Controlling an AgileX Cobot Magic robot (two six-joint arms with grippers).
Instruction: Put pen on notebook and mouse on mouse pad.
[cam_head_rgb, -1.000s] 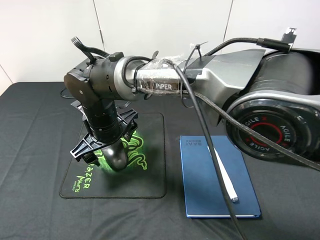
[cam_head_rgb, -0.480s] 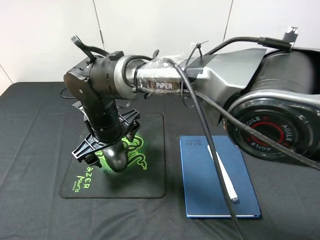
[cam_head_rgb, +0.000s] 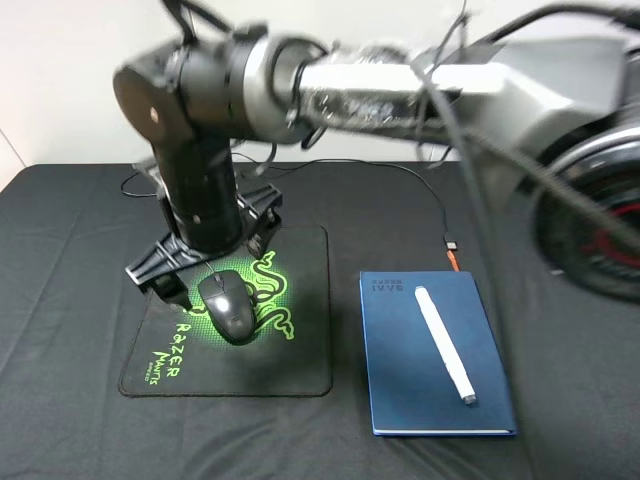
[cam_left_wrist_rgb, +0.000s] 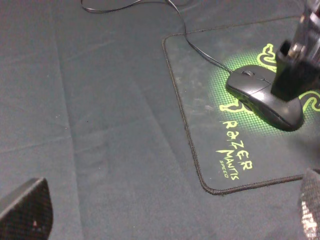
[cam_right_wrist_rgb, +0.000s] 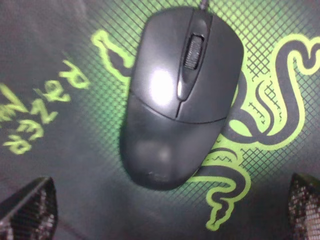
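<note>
1. The small glossy black wired mouse (cam_head_rgb: 226, 306) lies free on the square black cloth mouse pad (cam_head_rgb: 300, 370), over its green snake logo.
2. The right gripper (cam_head_rgb: 205, 275) hangs just above the mouse with its jaws spread wide, one mesh-faced fingertip (cam_right_wrist_rgb: 27, 210) on either side and neither touching it.
3. The slim white pen (cam_head_rgb: 444, 343) rests diagonally on the dark blue hardcover notebook (cam_head_rgb: 400, 390).
4. The left gripper's (cam_left_wrist_rgb: 165, 212) jaws stand wide apart over the dark tablecloth (cam_left_wrist_rgb: 90, 125), holding nothing.
</note>
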